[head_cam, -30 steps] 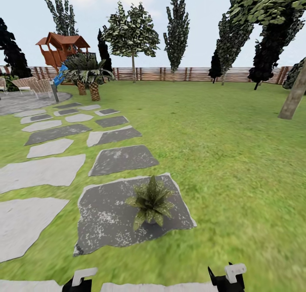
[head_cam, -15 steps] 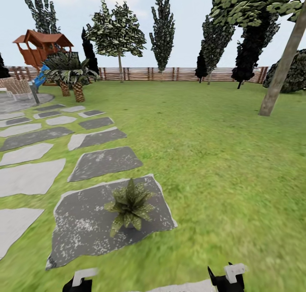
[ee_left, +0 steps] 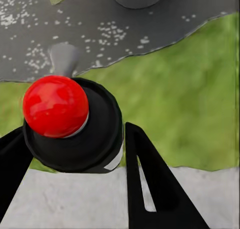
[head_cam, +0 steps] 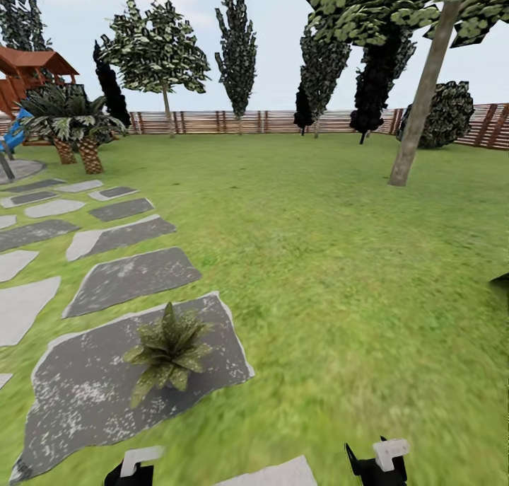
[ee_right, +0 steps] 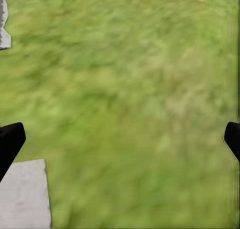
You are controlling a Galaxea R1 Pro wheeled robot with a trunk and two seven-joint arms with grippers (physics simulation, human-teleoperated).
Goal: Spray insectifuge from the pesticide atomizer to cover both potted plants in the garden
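The left gripper (ee_left: 75,154) is pinching the atomizer (ee_left: 70,124), red tip up; the plant (head_cam: 167,351) is sitting on a dark stone (head_cam: 85,394), ahead on the left arm's side; the right gripper (ee_right: 120,139) is hanging spread over grass (ee_right: 140,79).

both arms hang low at the near edge of the head view, their wrists just showing. the left gripper (ee_left: 70,154) points down, its two black fingers (ee_left: 150,189) closed against the sides of the pesticide atomizer (ee_left: 70,124), seen from above its red-tipped head. the right gripper (ee_right: 120,144) also points down, fingers spread wide apart with nothing between them.
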